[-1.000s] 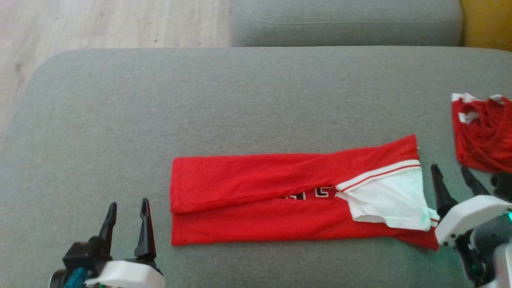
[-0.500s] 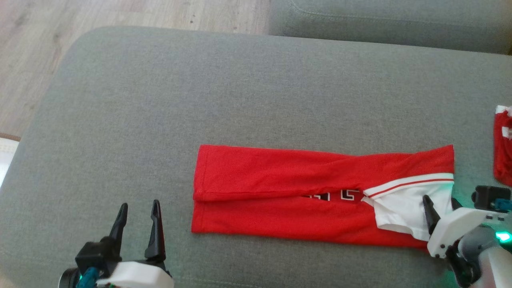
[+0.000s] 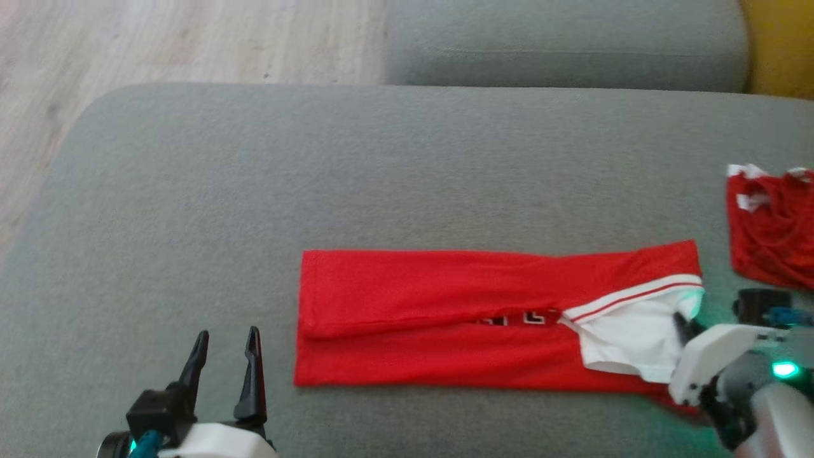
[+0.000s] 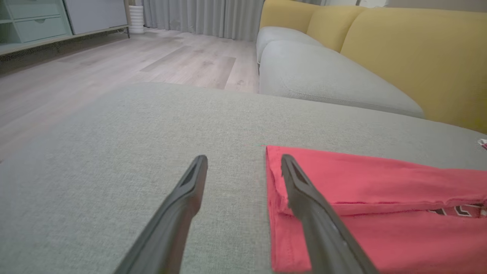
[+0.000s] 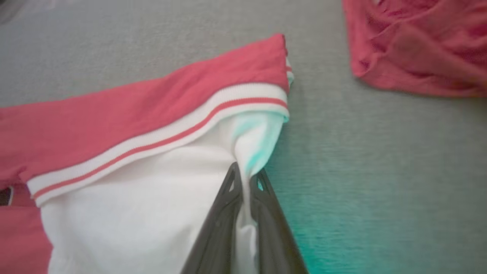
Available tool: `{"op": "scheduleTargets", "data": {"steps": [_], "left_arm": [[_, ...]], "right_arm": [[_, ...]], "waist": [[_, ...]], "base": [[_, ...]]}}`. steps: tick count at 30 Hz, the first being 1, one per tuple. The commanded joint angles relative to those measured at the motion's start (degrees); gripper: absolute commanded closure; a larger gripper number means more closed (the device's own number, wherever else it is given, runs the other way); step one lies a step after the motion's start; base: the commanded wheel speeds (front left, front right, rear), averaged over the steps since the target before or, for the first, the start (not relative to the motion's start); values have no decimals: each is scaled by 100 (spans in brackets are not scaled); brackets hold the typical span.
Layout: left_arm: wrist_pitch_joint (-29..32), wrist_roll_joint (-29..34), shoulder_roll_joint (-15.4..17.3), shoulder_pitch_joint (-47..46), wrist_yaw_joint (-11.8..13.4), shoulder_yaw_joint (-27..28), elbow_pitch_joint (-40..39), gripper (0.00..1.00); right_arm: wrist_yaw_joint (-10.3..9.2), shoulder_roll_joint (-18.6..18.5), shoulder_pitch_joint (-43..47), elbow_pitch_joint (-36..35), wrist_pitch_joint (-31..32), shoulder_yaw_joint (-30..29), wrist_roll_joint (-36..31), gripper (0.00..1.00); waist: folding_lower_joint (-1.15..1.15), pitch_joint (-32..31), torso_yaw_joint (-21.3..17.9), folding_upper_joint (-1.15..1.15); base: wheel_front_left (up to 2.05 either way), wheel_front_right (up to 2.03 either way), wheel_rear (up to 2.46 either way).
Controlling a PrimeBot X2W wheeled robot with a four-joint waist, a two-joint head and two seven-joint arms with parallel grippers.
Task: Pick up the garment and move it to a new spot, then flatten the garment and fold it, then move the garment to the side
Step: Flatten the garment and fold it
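On the grey sofa [image 3: 191,191], right hand [image 5: 245,178] pinches the garment [image 3: 445,286]; left hand [image 3: 227,334] spread.

No legible text

Black, white-outlined letters [image 3: 531,316] on the garment [image 3: 445,286] peek from its fold, too hidden to read.

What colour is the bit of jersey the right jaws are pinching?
White, the sleeve beside the red-and-white striped trim; clearest in the right wrist view.
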Motion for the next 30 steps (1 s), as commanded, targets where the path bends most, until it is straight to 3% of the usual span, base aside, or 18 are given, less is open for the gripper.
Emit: {"op": "scheduleTargets", "data": {"steps": [1, 9, 14, 24, 30], "left_arm": [[-7, 40, 129, -163, 19, 188, -181, 0], [13, 48, 100, -128, 19, 99, -199, 0], [21, 49, 77, -166, 5, 58, -168, 0], [38, 36, 107, -217, -17, 34, -113, 0], [20, 6, 101, -238, -49, 26, -80, 0]], "right_arm": [[-4, -286, -66, -304, -64, -14, 91, 100], [-4, -659, 213, -949, 134, -409, 330, 100], [-4, -536, 350, -1436, 304, -454, 569, 100], [-4, 132, 524, -2683, 827, 529, 1372, 100], [-4, 458, 360, -2957, 995, 1428, 1665, 100]], "waist": [[0, -141, -237, 0], [0, -246, -671, 0], [0, -243, -867, 0], [0, -271, -766, 0], [0, -264, -533, 0]], "base": [[0, 0, 0], [0, 0, 0], [0, 0, 0], [0, 0, 0], [0, 0, 0]]}}
